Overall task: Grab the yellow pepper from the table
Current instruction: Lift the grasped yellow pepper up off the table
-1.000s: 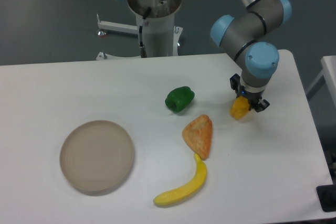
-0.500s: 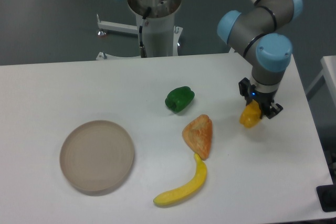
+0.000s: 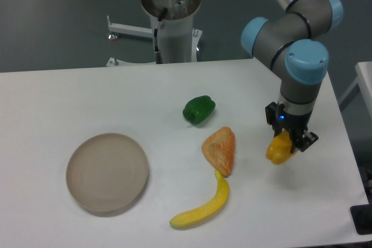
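Note:
The yellow pepper (image 3: 279, 150) is a small glossy yellow-orange lump at the right of the white table (image 3: 58, 103). My gripper (image 3: 289, 137) points down and is shut on the pepper's top. The black fingers (image 3: 301, 139) flank it on both sides. The pepper hangs well above the tabletop. The arm's grey and blue wrist (image 3: 303, 68) stands straight above the gripper.
A green pepper (image 3: 199, 109) lies mid-table. An orange-tan wedge (image 3: 220, 150) lies left of the gripper, with a yellow banana (image 3: 203, 208) below it. A tan round plate (image 3: 107, 171) sits at the left. The table's right edge is close to the gripper.
My gripper, with the yellow pepper in it, has moved right and toward the table's front edge, from beside the green pepper's row to level with the wedge.

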